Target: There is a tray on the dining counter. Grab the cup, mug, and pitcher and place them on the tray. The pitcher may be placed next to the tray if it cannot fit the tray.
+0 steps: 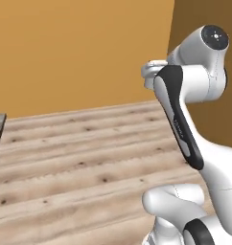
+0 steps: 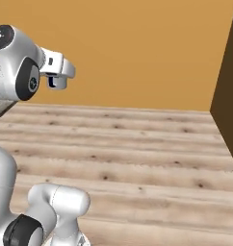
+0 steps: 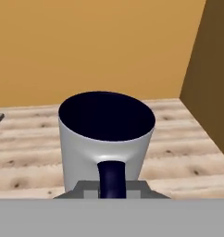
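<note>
Mug (image 3: 106,139), dark inside, in pincer (image 3: 112,192)

Both base views look forward and down from behind the arm (image 1: 185,119), left and right, sharing the wood floor (image 2: 137,158) and orange wall (image 1: 79,52). The hand view sits close above the mug (image 3: 106,139), facing the same wall and floor.
</note>
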You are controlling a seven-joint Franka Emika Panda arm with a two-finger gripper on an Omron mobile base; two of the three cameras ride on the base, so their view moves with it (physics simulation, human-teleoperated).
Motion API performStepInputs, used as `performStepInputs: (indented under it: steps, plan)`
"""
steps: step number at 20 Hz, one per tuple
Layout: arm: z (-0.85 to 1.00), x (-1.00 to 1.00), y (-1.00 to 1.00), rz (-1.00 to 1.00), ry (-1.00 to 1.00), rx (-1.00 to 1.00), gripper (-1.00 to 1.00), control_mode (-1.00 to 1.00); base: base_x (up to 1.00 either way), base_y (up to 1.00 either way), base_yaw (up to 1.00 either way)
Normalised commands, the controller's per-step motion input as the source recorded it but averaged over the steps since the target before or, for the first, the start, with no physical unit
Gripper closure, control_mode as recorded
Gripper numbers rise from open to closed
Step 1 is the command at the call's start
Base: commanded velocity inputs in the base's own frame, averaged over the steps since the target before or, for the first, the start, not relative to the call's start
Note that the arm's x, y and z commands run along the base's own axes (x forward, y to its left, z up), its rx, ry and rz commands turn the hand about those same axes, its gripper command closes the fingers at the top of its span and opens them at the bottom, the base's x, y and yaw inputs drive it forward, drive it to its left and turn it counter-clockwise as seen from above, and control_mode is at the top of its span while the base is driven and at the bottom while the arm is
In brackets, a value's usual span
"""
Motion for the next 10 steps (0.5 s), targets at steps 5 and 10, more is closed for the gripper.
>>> performStepInputs:
  steps: [5,10]
  plan:
    - [0.00,0.00,0.00,0.00,0.00,0.00,1.00,1.00,0.94,-0.43,0.29]
    - [0.00,0.00,0.00,0.00,0.00,0.00,1.00,1.00,1.00,-0.05,0.13]
